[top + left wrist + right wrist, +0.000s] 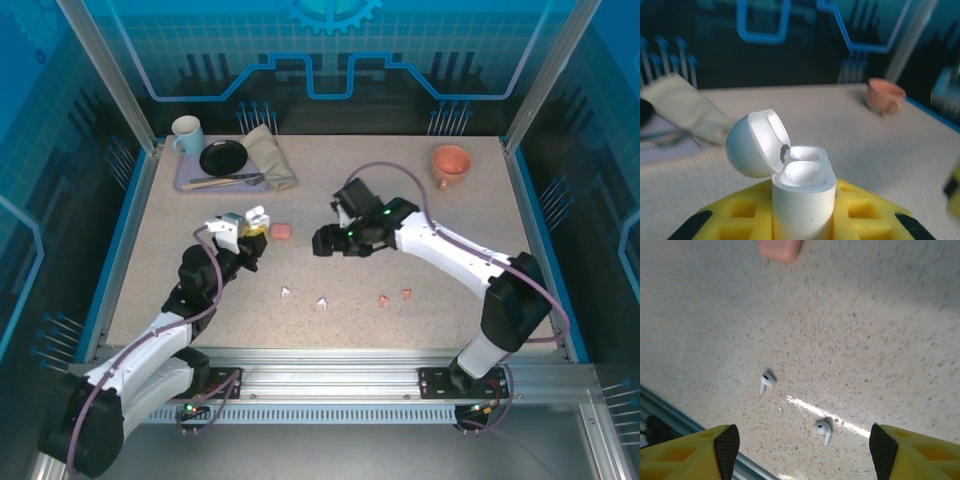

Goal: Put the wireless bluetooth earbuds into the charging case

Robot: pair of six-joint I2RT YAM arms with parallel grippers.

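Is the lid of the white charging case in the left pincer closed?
No, the white charging case in the left pincer has its lid hinged open to the left, with the two wells exposed.

the left end effector [802, 227] has yellow fingers [735, 212] with black pads. the charging case [802, 200] between them is glossy white all through, lid included. the right end effector [805, 452] is likewise yellow with black pads. beneath it the counter [880, 340] is beige with fine dark speckles. just ahead of it are two white earbuds [767, 381] [823, 429] with small dark spots, and farther ahead a salmon-pink case [779, 247]. far ahead of the left end effector is a salmon-orange cup [883, 96].
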